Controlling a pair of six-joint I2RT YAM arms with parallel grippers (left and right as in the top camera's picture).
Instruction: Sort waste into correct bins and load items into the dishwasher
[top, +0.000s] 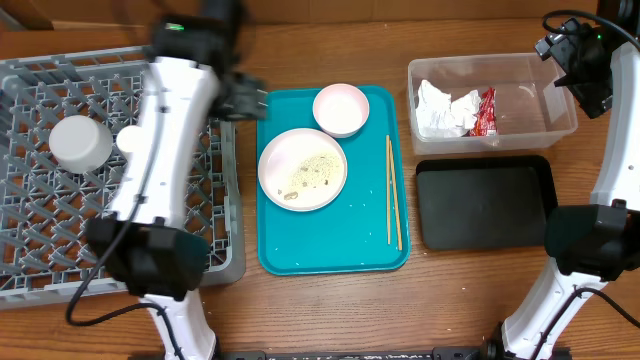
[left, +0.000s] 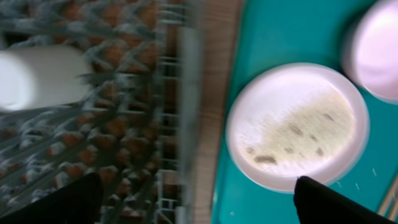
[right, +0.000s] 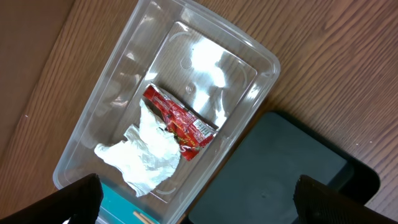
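The grey dish rack (top: 60, 220) stands at the left and holds a pale grey bowl (top: 80, 142) and a small white cup (top: 128, 140), half hidden by my left arm. The plate (top: 303, 170) with rice-like scraps (top: 312, 172), the pink-white bowl (top: 341, 109) and the chopsticks (top: 393, 190) lie on the teal tray (top: 330, 250). My left gripper (top: 245, 100) is open and empty over the rack's right wall, with the plate (left: 297, 127) at its right. The napkin (top: 445, 108) and red wrapper (top: 485, 112) lie in the clear tub (top: 545, 95). My right gripper (top: 565, 60) is open above the tub (right: 205, 56).
The black tray (top: 485, 200) sits just in front of the tub and also shows in the right wrist view (right: 280, 174). The left wrist view is blurred; a pale vessel (left: 43, 78) lies in the rack (left: 124, 124). Bare wood lies between rack and teal tray.
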